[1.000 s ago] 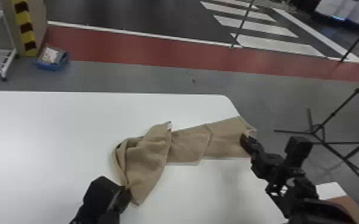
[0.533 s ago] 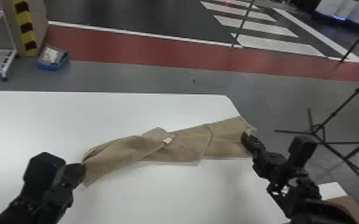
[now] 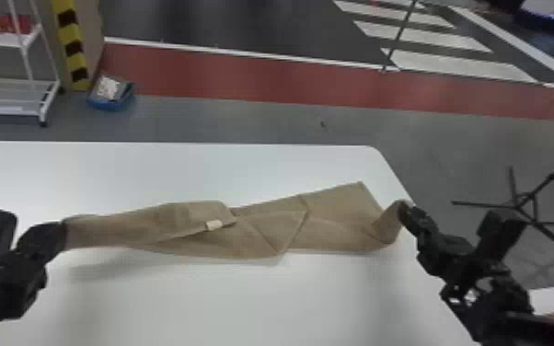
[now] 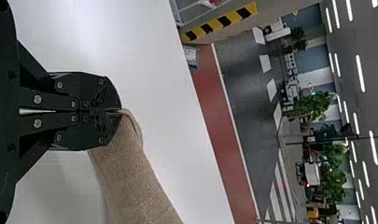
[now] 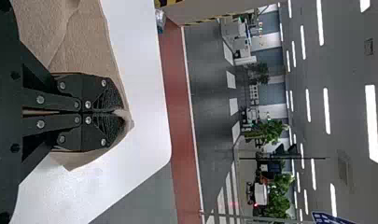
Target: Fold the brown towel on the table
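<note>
While holding the brown towel [image 3: 262,241] by both ends, has it pulled long and thin from side to side over the white table [image 3: 244,303]. Has the left pincer [image 3: 63,234] shut tight on the left end, up off the table, with a soft shadow below. Lets a bit of cloth poke out at the tips of the left pincer [image 4: 120,111] in the left wrist view. Has the right pincer [image 3: 404,214] shut tight too, with the right end pinched and curled up near the right edge of the table. Lies in uneven folds between the two, with a small white tag [image 3: 214,225] near the middle. On the floor past the table, rests as a blue bin [image 3: 110,101] near a white rack [image 3: 4,85]. To the right, stands on thin legs as a black stand [image 3: 527,204].
</note>
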